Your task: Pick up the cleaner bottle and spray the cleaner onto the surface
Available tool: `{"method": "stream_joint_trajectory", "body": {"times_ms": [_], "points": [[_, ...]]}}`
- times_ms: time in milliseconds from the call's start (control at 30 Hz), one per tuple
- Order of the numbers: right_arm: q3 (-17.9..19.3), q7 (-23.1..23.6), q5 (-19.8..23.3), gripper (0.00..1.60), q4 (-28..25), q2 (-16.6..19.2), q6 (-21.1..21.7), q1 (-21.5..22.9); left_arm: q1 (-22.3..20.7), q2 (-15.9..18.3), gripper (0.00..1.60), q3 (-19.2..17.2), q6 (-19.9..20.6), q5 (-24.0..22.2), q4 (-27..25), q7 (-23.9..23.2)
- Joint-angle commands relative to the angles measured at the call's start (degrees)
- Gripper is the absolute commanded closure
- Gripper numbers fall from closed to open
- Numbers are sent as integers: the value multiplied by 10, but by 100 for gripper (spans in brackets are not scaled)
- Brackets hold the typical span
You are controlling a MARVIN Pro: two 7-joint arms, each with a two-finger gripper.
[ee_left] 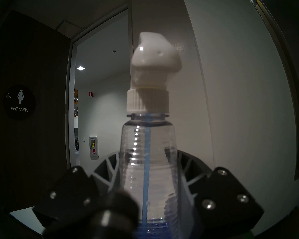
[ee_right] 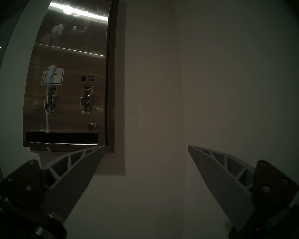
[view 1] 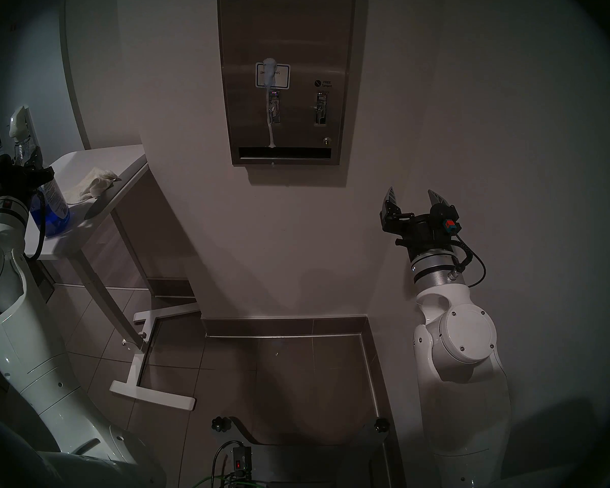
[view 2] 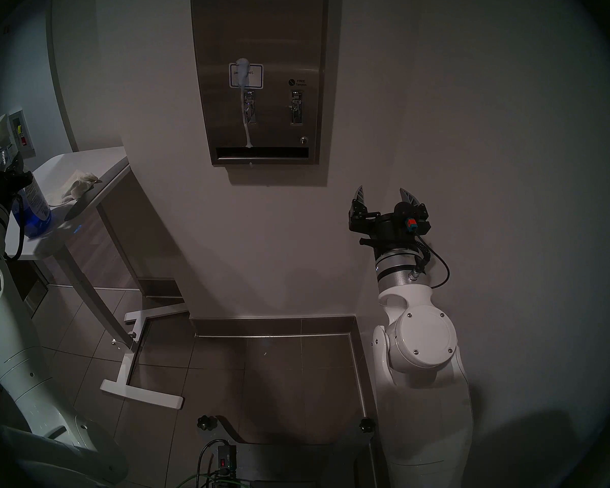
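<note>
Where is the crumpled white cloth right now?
In the head views the crumpled white cloth lies on the white tabletop at the left, just right of the clear blue-liquid spray bottle and left of the steel wall dispenser.

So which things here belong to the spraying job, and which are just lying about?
Job:
- cleaner bottle, on the white table, left claw around it
- steel wall dispenser, foam streak on it

Lying about:
- crumpled white cloth
- open right claw

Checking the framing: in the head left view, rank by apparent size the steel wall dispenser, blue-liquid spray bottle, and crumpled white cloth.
1. Brushed steel wall dispenser
2. Clear spray bottle with blue liquid
3. Crumpled white cloth
</note>
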Motion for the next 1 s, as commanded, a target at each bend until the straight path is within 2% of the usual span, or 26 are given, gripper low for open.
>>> {"method": "stream_joint_trajectory", "body": {"times_ms": [0,67,367,600,800,967], "points": [[0,1,0,0,-23,2,-6,8,-16,18,14,2,-17,-4,-17,-5],[0,1,0,0,-23,2,-6,8,-16,18,0,1,-18,-4,-17,-6],[0,-1,0,0,-23,3,-6,8,-15,17,0,-1,-22,-2,-24,-7],[-1,-2,0,0,-22,4,-6,9,-17,11,0,-3,-40,7,-61,9],[-2,-3,1,0,-21,5,-6,9,-41,26,0,1,-48,21,-78,37],[-2,-5,1,0,-21,5,-6,9,-66,36,0,11,-46,11,-91,39]]}}
